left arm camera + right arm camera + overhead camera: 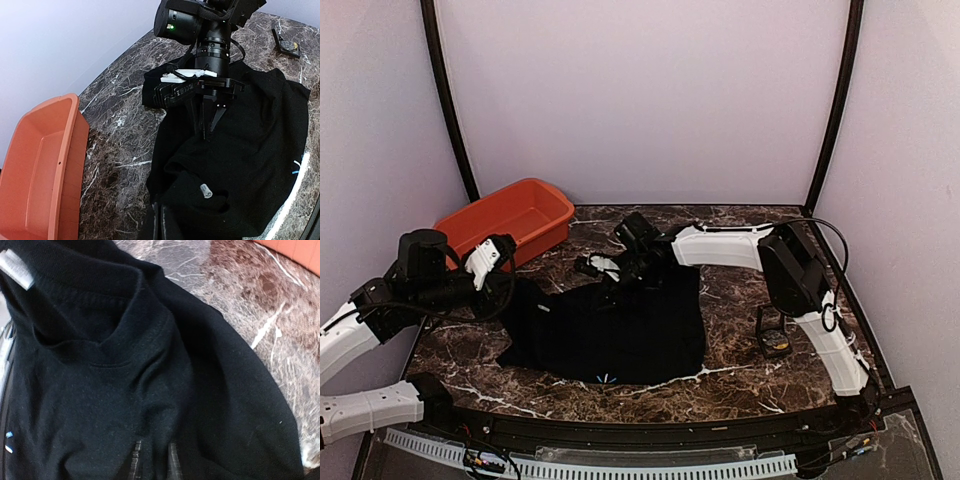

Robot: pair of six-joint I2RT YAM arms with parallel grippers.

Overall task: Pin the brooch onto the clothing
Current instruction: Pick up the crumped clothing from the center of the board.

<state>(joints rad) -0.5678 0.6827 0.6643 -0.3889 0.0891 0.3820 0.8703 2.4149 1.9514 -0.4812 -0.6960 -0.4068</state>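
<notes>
1. Covering the whole work area, the marble table point(750, 385) shows bare stone right of the shirt and along its near edge
2. The clothing point(620, 330) lies crumpled mid-table, its left edge near the tub
3. An orange tub point(510, 215) sits in the far-left corner, close to the wall
4. The right gripper point(206, 131) stands on the shirt's far edge, its fingers point(172, 462) close together with a fold between them; whether they clamp it cannot be told
5. The left gripper point(503, 250) hangs at the shirt's left edge, fingers pressed together
6. A black case point(772, 328) stands open, well right of the shirt
7. The brooch point(777, 344) lies in that case
</notes>
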